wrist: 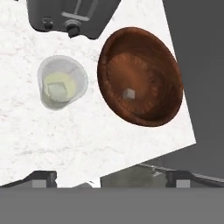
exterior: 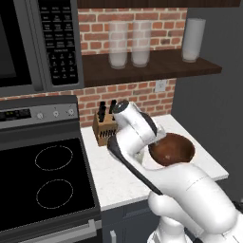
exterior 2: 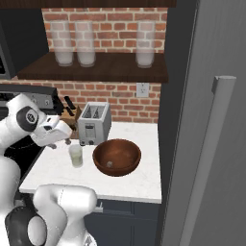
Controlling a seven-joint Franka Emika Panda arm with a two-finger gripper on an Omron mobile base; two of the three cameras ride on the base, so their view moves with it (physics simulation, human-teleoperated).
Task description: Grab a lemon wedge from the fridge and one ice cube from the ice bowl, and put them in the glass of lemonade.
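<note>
a: left of the counter?
b: stove (exterior: 45, 178) at nine o'clock in the left base view, knife block (exterior: 103, 127) behind the arm.
a: next along?
b: toaster (exterior 2: 94, 123) against the brick wall. glass of lemonade (wrist: 61, 87) just in front of it, upright, with a pale cube in it.
a: the bowl?
b: ice bowl (wrist: 139, 75) at three o'clock of the glass, near but apart; one ice cube (wrist: 129, 93) at its centre.
a: gripper?
b: gripper (wrist: 109, 181) hangs above the counter (wrist: 52, 135), fingers spread wide, nothing between them.
a: far right?
b: fridge (exterior 2: 211, 134), door closed. lemon wedge: cannot tell.
</note>
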